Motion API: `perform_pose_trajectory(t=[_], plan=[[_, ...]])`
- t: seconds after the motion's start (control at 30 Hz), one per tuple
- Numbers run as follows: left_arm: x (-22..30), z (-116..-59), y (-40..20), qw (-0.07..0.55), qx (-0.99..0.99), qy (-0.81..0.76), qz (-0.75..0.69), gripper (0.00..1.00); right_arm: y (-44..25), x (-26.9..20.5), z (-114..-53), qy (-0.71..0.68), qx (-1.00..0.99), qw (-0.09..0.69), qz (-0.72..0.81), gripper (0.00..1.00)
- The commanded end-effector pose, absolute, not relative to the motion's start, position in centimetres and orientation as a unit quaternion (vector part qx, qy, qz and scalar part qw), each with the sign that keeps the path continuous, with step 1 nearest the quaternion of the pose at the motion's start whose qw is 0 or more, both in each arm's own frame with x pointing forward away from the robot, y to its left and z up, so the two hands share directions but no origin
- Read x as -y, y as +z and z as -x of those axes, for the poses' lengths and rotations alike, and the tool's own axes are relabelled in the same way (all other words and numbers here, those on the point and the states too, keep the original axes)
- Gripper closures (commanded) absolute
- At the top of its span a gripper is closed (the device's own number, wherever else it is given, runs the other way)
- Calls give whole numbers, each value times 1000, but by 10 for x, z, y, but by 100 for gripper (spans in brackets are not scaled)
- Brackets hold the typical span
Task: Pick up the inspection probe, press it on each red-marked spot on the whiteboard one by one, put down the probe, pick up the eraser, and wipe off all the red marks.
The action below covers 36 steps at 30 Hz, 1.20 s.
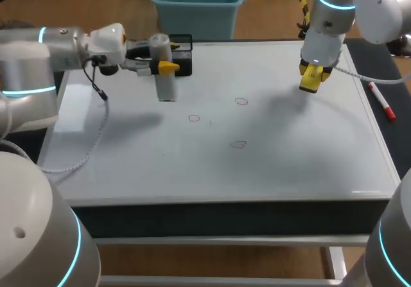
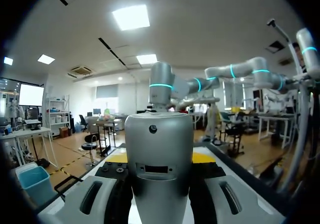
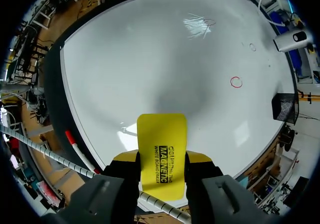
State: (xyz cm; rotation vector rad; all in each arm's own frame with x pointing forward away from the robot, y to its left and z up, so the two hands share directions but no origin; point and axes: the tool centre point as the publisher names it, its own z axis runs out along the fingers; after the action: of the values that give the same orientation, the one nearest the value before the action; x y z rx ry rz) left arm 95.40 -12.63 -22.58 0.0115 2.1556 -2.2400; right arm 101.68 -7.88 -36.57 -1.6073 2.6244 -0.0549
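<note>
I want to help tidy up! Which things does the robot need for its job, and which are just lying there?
For the job: probe, in the left gripper; yellow eraser, in the right gripper; three red marks; whiteboard.
Just lying about: red marker beside the whiteboard; black box behind the probe.

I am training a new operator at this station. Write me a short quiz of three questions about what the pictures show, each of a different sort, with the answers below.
1. True or false: the right claw is shut on the yellow eraser.
2. How many red marks are on the whiteboard? A: two. B: three. C: five.
3. Fill the gap: the left claw is shut on the ____.

Key
1. True; the fingers touch it on both sides.
2. B.
3. inspection probe, the grey cylinder.
</note>
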Motion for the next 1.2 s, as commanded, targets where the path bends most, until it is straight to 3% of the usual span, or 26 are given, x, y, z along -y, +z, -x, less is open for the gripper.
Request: perform_pose_trajectory(t=[0.03,1.2], plan=[[143,-956,-235,5,-689,-725,-16,100,-365,80,-1017,-20,-852,32,523,100],[181,-933,-266,-32,-695,-717,-41,100,-365,80,-1017,-20,-852,32,523,100]])
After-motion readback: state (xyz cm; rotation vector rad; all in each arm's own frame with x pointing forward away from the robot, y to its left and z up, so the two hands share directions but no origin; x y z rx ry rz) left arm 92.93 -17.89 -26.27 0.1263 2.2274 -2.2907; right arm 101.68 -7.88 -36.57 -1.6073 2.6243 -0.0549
